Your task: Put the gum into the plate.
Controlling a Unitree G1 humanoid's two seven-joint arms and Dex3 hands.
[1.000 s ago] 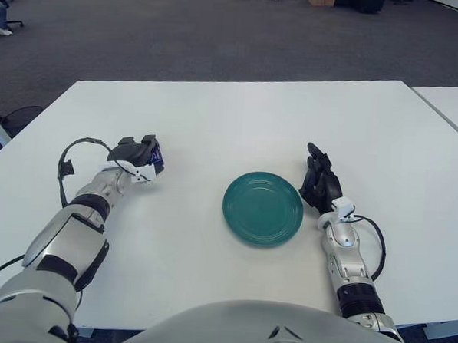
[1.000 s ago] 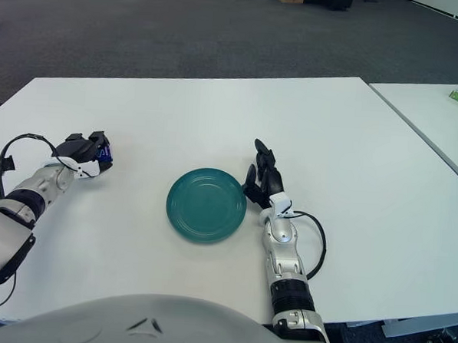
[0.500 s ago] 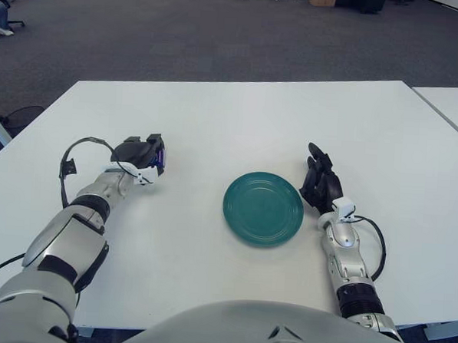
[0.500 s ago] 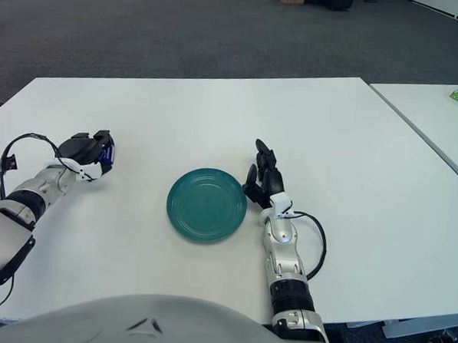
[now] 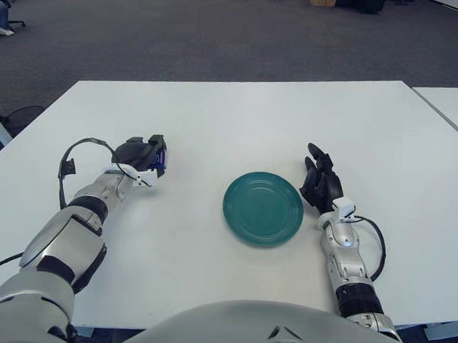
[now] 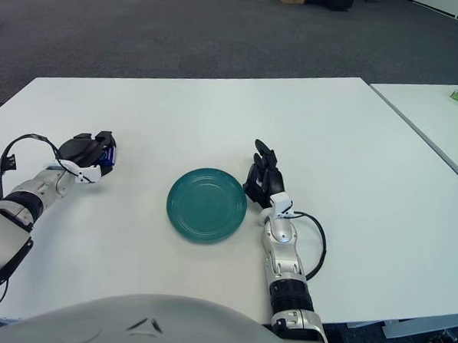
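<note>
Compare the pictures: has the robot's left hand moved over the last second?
Yes. The left hand, closed on the gum, has edged slightly rightward toward the plate, which stays fixed.

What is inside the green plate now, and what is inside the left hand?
The green plate holds nothing; its whole bare surface shows. The left hand is closed around a small blue object, likely the gum; only an edge shows, the fingers cover the rest.

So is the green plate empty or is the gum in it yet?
Empty. The plate shows only bare green inside. The gum, a blue thing, is in the left hand, off to the plate's left.
</note>
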